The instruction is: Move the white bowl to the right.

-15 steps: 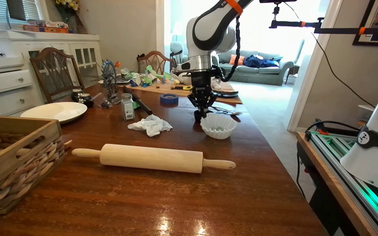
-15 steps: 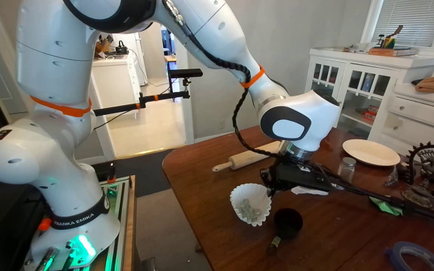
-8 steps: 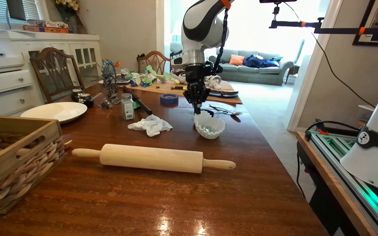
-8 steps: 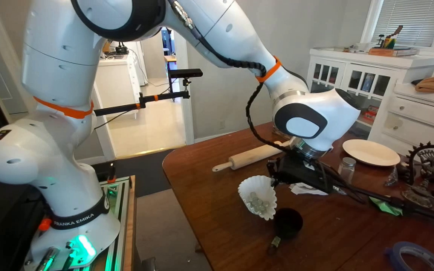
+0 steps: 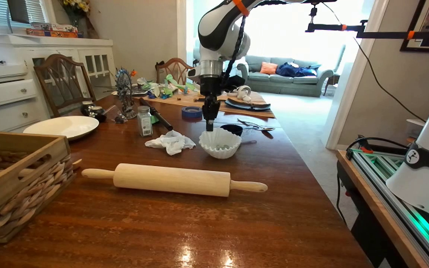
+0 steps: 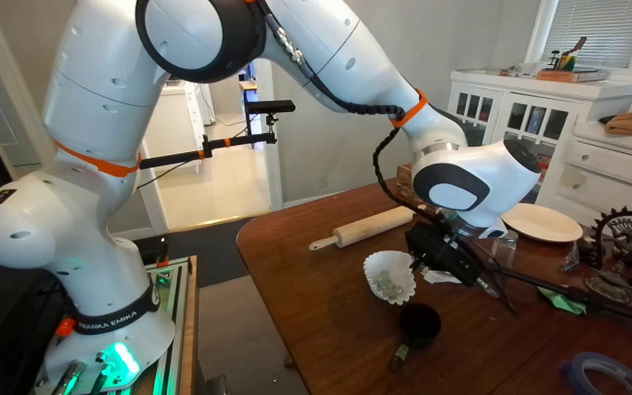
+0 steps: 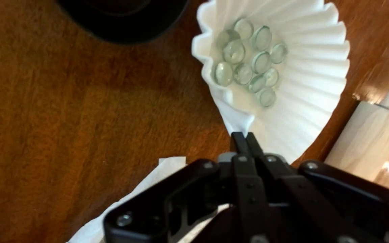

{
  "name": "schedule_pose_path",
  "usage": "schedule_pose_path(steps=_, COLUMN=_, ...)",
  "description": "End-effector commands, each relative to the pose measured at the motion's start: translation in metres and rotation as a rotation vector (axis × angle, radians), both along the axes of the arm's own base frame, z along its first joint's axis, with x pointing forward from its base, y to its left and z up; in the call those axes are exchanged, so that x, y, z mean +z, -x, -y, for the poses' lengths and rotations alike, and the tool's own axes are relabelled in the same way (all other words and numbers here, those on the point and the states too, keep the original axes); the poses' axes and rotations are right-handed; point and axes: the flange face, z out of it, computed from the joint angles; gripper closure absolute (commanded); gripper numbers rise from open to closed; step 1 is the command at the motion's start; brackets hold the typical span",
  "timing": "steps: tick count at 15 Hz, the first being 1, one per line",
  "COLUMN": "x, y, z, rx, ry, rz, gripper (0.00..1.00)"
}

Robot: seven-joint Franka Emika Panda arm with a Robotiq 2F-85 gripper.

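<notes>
In an exterior view, we see the white coffee filter [image 5: 219, 141] near a black cup [image 5: 234, 128]; in an exterior view, between cup and rolling pin [image 6: 373, 227]. Wrist view: gripper [image 7: 243, 135] closed, pinching the filter's rim. Grasp done; we judge placing and release remain.

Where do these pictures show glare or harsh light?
In an exterior view, the backdrop above the sofa is washed out white and the table glares near the bottom edge; in the wrist view, clear pieces in the white bowl glint.
</notes>
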Motion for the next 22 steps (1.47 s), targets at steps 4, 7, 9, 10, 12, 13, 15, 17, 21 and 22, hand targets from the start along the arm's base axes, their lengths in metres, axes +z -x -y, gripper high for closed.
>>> schedule_pose_path(steps=4, x=-0.007, y=-0.008, z=0.035, rx=-0.346, ry=0.014, rz=-0.010, gripper=1.00)
schedule_pose_path(steps=7, x=-0.006, y=-0.003, z=0.061, rx=-0.494, ry=-0.003, rz=0.017, gripper=1.00)
schedule_pose_path(steps=9, x=-0.005, y=0.000, z=0.079, rx=-0.594, ry=-0.014, rz=0.037, gripper=1.00)
schedule_pose_path(steps=10, x=-0.004, y=0.002, z=0.087, rx=-0.643, ry=-0.019, rz=0.050, gripper=1.00)
schedule_pose_path(steps=12, x=-0.005, y=0.008, z=0.105, rx=-0.745, ry=-0.035, rz=0.064, gripper=1.00)
schedule_pose_path(steps=13, x=-0.006, y=0.011, z=0.113, rx=-0.797, ry=-0.041, rz=0.069, gripper=1.00)
schedule_pose_path(steps=15, x=-0.011, y=0.020, z=0.129, rx=-0.898, ry=-0.059, rz=0.058, gripper=1.00)
schedule_pose_path(steps=17, x=-0.016, y=0.029, z=0.141, rx=-0.996, ry=-0.081, rz=0.040, gripper=1.00)
schedule_pose_path(steps=21, x=-0.026, y=0.051, z=0.165, rx=-1.187, ry=-0.143, rz=0.014, gripper=1.00)
schedule_pose_path(steps=22, x=-0.028, y=0.057, z=0.171, rx=-1.234, ry=-0.163, rz=0.012, gripper=1.00)
